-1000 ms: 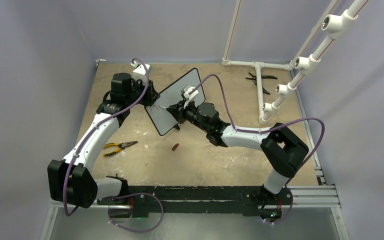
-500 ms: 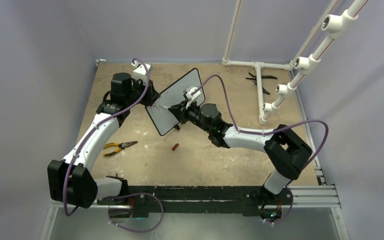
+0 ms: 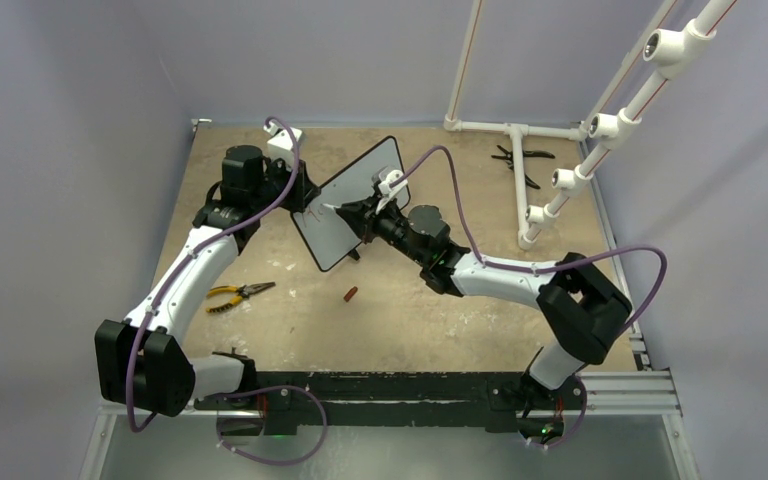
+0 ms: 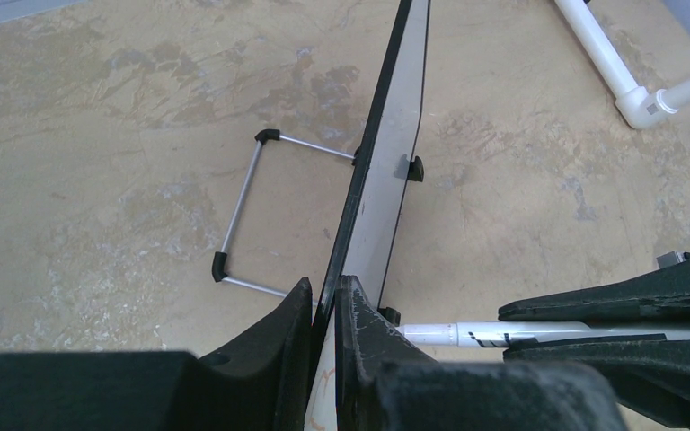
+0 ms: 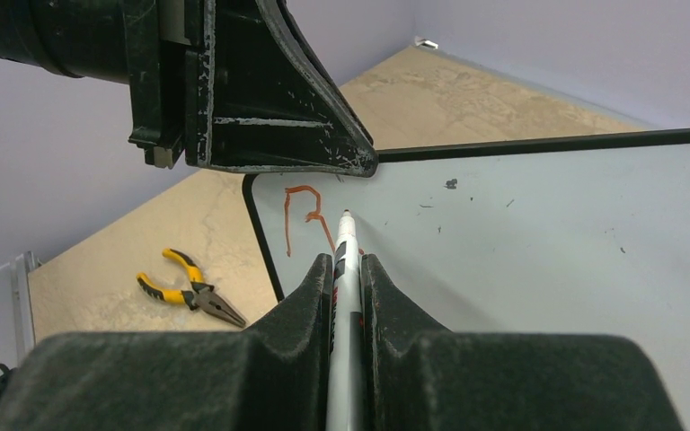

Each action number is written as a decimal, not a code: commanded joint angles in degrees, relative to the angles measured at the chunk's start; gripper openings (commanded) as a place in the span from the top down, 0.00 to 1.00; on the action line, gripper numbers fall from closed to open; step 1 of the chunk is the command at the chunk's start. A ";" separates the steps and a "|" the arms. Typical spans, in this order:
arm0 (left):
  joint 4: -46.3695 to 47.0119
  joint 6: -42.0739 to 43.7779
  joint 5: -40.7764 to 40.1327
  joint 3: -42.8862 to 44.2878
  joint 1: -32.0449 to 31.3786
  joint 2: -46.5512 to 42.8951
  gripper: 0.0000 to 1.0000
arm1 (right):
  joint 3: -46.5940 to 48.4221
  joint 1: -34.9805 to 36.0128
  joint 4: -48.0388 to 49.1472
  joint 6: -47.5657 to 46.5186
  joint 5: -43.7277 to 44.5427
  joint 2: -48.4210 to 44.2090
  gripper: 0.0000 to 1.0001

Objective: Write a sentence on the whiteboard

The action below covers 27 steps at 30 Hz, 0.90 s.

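Quickly, left to right: yellow pliers lie on the table near the left arm. Next, the left gripper is clenched on the left edge of the whiteboard, one finger on each face, frame pinched between them. We see the whiteboard propped up at a tilt at the far middle of the table, its wire stand behind it. A red mark like an R sits in the board's upper left corner, just under the left gripper's fingers. A small red cap lies on the table in front of the board. The right gripper grips a white marker, tip at the board just beside the red mark; contact we cannot confirm. Far right, black pliers lie by a white PVC pipe frame.
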 commanded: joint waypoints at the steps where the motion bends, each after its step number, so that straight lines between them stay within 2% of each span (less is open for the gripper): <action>1: 1.52 0.11 -0.60 -0.40 0.27 0.05 1.00 | 2.29 -0.16 3.50 -0.09 -0.21 0.64 1.00; 27: 1.53 0.11 -0.41 -0.48 0.34 0.35 1.00 | 4.21 -0.16 4.06 0.36 -0.90 3.86 1.00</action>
